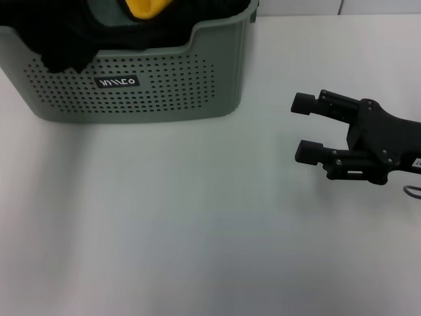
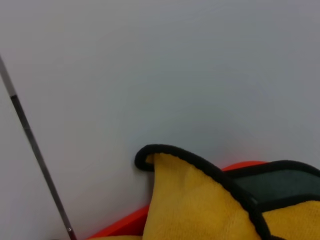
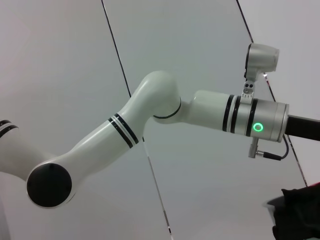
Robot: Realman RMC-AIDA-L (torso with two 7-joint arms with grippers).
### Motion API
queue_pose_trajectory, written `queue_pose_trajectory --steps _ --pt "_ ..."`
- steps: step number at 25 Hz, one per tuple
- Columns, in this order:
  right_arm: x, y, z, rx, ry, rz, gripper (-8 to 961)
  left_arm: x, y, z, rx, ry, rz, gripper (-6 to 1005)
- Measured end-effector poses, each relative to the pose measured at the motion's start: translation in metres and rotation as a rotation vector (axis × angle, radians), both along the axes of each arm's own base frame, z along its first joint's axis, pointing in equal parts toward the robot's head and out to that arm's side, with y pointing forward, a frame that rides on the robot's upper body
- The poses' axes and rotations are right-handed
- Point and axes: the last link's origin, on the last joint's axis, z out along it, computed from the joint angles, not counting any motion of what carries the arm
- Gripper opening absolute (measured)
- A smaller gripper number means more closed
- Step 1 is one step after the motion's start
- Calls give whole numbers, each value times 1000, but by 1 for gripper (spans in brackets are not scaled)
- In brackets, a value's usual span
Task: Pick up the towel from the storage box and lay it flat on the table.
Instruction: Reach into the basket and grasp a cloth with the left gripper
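Meanwhile, the towel [image 1: 146, 8] is seen bunched in the storage box [image 1: 131, 85] at the far left of the table [image 1: 197, 230], with only a yellow fold showing above the dark cloth [image 1: 72, 46] draped over the box's rim. In the left wrist view, the towel [image 2: 200, 200] is shown close up, its yellow face and black hem raised; whether the left claw is pinching it cannot be told, since no fingers are shown. The right gripper [image 1: 302, 128] is held low over the bare table, well apart from the box, its jaws spread and empty. For a clean lift, the towel is best drawn straight up by a hemmed corner, so that the dark cloth is not dragged out with it.
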Motion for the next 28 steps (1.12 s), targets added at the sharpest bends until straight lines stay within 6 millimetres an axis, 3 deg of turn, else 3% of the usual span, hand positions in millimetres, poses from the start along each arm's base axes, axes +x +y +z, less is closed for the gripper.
queue_pose_trajectory --steps 12,21,28 --pt "0 -1 -1 3 9 -4 869 1 1 -3 4 -7 -5 609" --pt "3 -3 0 31 21 -18 869 5 -2 -15 -28 54 -77 225" --pt "13 -8 7 75 58 -47 860 2 -17 2 10 -54 -143 69"
